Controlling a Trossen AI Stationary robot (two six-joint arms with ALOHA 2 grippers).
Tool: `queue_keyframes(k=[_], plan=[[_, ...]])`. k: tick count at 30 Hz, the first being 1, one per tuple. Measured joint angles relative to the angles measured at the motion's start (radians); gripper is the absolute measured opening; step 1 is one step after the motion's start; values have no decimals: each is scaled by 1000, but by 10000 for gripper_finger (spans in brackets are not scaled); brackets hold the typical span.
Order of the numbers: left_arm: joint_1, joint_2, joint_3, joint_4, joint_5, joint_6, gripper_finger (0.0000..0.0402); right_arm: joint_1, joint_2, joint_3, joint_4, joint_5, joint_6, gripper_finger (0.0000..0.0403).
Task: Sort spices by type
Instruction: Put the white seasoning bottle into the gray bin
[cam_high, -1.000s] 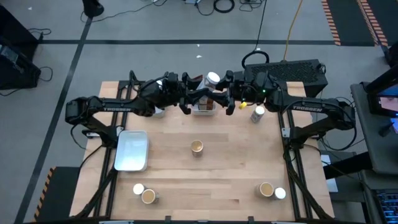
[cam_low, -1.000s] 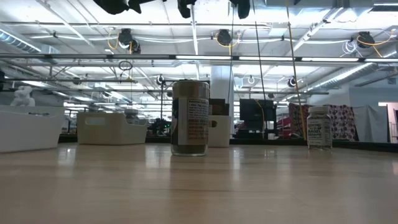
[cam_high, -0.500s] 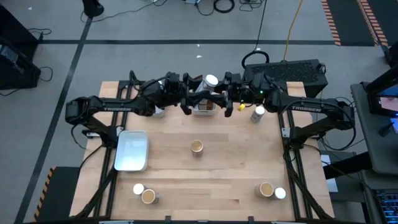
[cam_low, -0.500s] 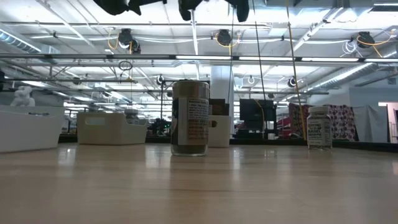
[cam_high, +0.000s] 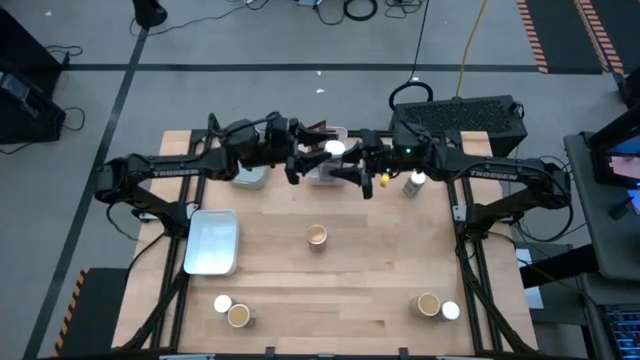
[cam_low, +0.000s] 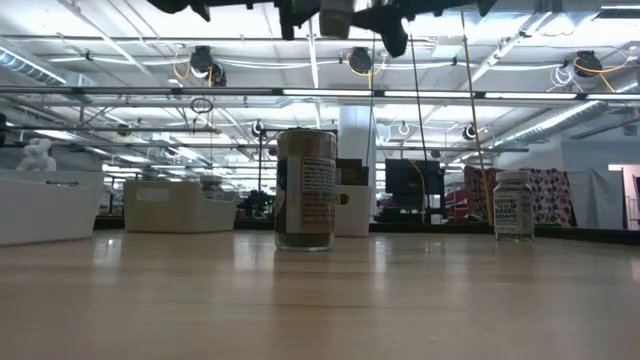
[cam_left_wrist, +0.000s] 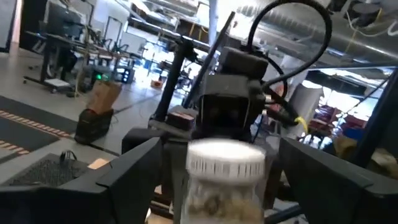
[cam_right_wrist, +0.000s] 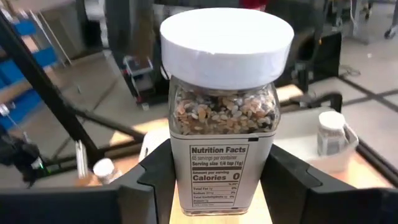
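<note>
High view: both arms meet over the far middle of the surface (cam_high: 380, 290). The right gripper (cam_high: 338, 170) holds a white-topped jar (cam_high: 334, 148) between its fingers. The left gripper (cam_high: 296, 165) is just beside it, fingers spread wide and off the jar. A tray (cam_high: 327, 176) lies under them, mostly hidden by the arms. A second jar (cam_high: 415, 183) stands beside the right arm, a tan-topped jar (cam_high: 317, 236) mid-surface, and a jar pair sits at each near corner. A white tray (cam_high: 212, 242) lies at the left.

Low view: only the undersides of the grippers show, cut off at the upper edge. The tan-topped jar (cam_low: 306, 189) stands central, a small white-topped jar (cam_low: 514, 204) to its right.

Left wrist view: the held jar (cam_left_wrist: 224, 180) is blurred, between the wide fingers (cam_left_wrist: 124, 177) but clear of them.

Right wrist view: the jar (cam_right_wrist: 225, 106), label reading Nutrition Facts, is upright and clamped by the fingers (cam_right_wrist: 280, 180) at its lower half. Another jar (cam_right_wrist: 331, 132) stands in a tray (cam_right_wrist: 308, 134) behind.
</note>
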Motion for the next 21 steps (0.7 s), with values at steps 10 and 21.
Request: queue_keyframes(k=[10, 21], plan=[[15, 3, 0, -103, 96, -1, 328, 0, 0, 0, -81, -47, -12, 167], [10, 19, 0, -124, 129, -2, 328, 21, 0, 0, -132, -47, -16, 168]])
